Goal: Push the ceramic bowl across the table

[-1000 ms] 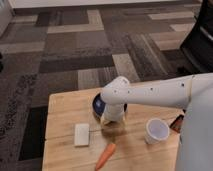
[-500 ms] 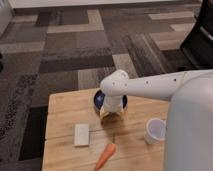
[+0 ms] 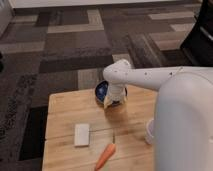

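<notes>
At the far edge of the table (image 3: 65, 115): the ceramic bowl (image 3: 101, 90) is sitting right at the brink, with the carpet (image 3: 60, 55) showing just beyond it.
Gripper: the gripper (image 3: 113, 101) is hanging down over the bowl's near-right part, touching it or very nearly so. It is partly open.
Handling: you are probably dealing with a stiff, fairly heavy, glazed piece. It is likely sliding easily on the smooth wood, and it is risking a chip or a break if it is going over the edge.
Where to press: you are not needing a grasp here. I judge you are doing best pushing low on the outer wall, in line with the bowl's middle, because a high or off-centre push is inviting a tilt or a spin.
Room to travel: the open wood is lying on the near and left sides, so I am reading those as the safe directions.
Hidden: the arm (image 3: 150, 77) is covering the bowl's right half and the exact contact spot. It is also cutting off the table's right side and most of the white cup (image 3: 148, 131).
Neighbours: the white block (image 3: 81, 134) and the carrot (image 3: 105, 156) are lying well apart from the bowl, toward the near edge.
</notes>
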`<state>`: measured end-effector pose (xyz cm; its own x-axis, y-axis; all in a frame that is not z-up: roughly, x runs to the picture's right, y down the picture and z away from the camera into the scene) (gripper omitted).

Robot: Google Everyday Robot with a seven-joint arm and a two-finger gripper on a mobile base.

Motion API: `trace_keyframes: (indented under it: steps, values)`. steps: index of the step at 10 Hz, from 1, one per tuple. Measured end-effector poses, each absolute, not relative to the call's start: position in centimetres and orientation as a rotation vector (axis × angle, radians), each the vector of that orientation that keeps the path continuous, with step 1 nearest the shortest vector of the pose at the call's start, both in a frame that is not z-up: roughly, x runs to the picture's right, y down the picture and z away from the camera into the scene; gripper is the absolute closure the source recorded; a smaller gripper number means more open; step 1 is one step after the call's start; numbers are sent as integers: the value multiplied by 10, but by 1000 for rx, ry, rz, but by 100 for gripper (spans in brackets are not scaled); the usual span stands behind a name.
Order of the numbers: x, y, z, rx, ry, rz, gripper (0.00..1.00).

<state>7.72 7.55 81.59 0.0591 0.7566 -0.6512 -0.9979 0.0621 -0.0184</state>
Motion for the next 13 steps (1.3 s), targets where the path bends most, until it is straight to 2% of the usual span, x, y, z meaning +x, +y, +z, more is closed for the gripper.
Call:
trace_keyframes:
  steps: [4,13]
  values:
    - [57,70,790,-538,552,1387,35]
    - [59,71,791,-534,555,1392,35]
